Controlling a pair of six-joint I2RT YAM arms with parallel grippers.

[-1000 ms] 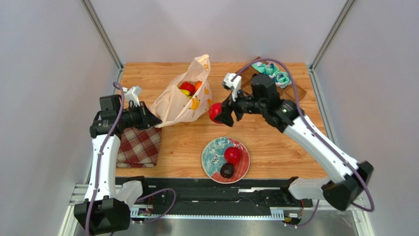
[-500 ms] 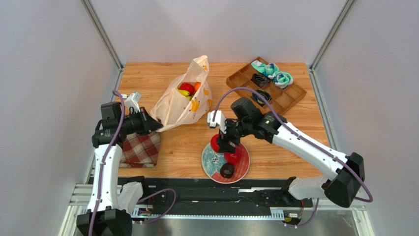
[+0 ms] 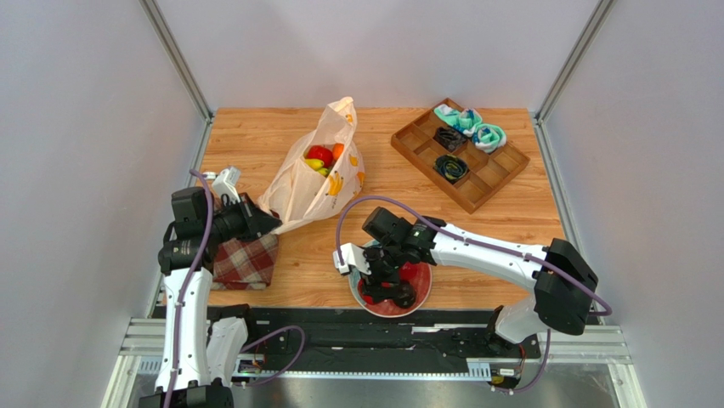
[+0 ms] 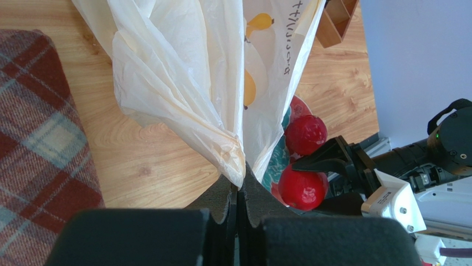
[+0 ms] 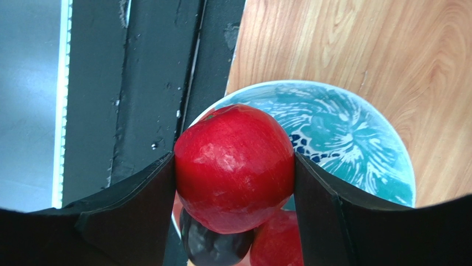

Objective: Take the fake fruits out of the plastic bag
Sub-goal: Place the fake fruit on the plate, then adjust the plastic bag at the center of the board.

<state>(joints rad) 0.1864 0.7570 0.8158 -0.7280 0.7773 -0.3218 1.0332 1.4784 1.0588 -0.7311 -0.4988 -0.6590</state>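
The cream plastic bag (image 3: 306,187) (image 4: 183,72) stands open on the wood, with red, orange and yellow fake fruits (image 3: 321,156) showing in its mouth. My left gripper (image 3: 268,223) (image 4: 239,191) is shut on the bag's lower corner. My right gripper (image 3: 382,276) (image 5: 234,160) is shut on a red round fruit (image 5: 232,183) (image 4: 302,188), held just above the teal-and-red plate (image 3: 427,282) (image 5: 343,138). Under it on the plate lie another red fruit (image 5: 277,244) (image 4: 306,134) and a dark purple one (image 5: 213,246).
A red plaid cloth (image 3: 242,259) (image 4: 39,138) lies under my left wrist. A wooden compartment tray (image 3: 410,143) with teal and black items sits at the back right. The black rail (image 3: 340,327) runs along the table's near edge, close to the plate.
My right arm has carried the red fruit from beside the bag down and toward the near edge, to just above the plate. The left gripper keeps its hold on the bag.
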